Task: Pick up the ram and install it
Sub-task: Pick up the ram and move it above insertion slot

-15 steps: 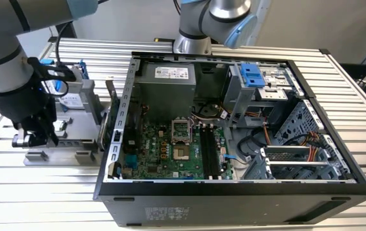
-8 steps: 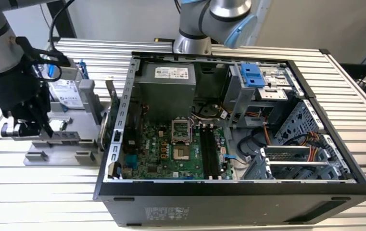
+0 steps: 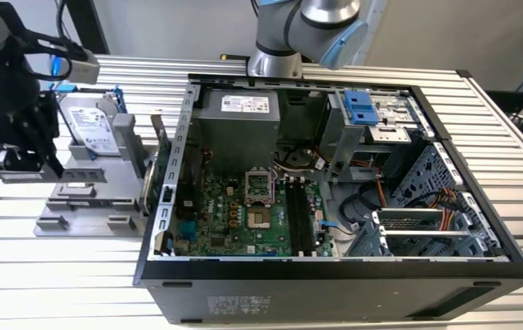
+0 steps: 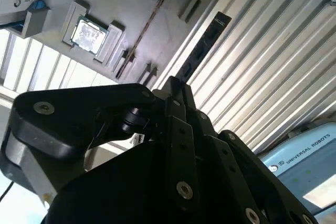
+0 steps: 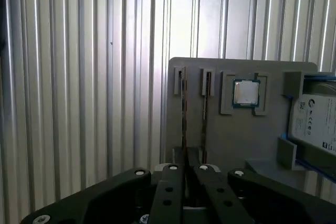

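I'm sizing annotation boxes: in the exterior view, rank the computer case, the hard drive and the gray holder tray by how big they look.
1. Computer case, by far the largest.
2. Gray holder tray.
3. Hard drive, sitting in that tray.

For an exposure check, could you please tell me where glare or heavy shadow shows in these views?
Second wrist view: the table ribs glare white, and the ram reads as a silhouette; first wrist view: the gripper is near-black; exterior view: even light.

Slatted table under computer case, grey fixture
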Controlling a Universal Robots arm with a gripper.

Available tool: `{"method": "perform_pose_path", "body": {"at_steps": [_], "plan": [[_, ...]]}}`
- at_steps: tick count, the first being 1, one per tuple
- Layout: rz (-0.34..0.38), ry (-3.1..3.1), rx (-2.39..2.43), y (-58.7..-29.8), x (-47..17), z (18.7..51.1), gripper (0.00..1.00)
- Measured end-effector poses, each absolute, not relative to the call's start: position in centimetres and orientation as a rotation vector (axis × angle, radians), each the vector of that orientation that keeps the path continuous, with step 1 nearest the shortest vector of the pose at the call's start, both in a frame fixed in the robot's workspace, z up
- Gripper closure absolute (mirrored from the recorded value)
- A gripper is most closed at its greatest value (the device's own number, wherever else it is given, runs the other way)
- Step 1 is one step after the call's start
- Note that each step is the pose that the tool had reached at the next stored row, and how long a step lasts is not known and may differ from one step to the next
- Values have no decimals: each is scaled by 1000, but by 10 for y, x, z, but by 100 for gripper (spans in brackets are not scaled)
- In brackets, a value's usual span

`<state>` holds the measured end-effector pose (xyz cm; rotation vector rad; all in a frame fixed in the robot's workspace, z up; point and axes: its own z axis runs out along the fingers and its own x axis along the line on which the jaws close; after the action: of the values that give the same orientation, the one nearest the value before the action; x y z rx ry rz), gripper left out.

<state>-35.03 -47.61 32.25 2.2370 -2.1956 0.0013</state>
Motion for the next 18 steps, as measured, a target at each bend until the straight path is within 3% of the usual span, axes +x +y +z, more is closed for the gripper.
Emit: {"method": "perform_pose_path", "body": {"at_steps": [18], "plan": [[0, -2195, 2236, -476, -350, 390, 100]]}}
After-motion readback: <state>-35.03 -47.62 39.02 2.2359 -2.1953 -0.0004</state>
